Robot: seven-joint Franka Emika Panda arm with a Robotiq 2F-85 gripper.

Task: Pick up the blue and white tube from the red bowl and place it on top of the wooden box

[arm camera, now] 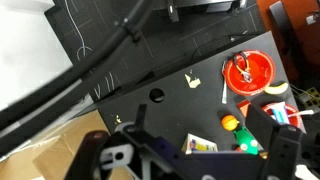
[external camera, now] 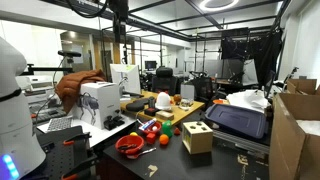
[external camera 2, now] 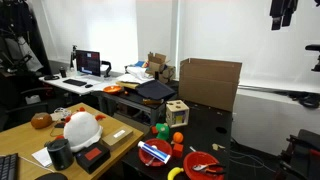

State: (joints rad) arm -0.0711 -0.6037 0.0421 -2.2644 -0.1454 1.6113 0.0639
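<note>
The blue and white tube (external camera 2: 153,152) lies in the red bowl (external camera 2: 142,157) near the front of the dark table. In the wrist view the tube (arm camera: 284,117) and its bowl (arm camera: 297,104) show only partly at the right edge, behind a finger. The wooden box (external camera: 197,137) stands on the same table and shows in both exterior views (external camera 2: 177,112); it is at the bottom of the wrist view. My gripper (arm camera: 197,118) is open and empty. It hangs high above the table in both exterior views (external camera 2: 282,12) (external camera: 119,30), far from the tube.
A second red bowl (arm camera: 248,72) holding a pair of pliers also shows in an exterior view (external camera 2: 205,163). Toy fruits (external camera 2: 164,130), an orange ball (arm camera: 230,122) and a red block (arm camera: 200,145) lie between the bowls and the box. Cardboard boxes (external camera 2: 210,83) stand behind.
</note>
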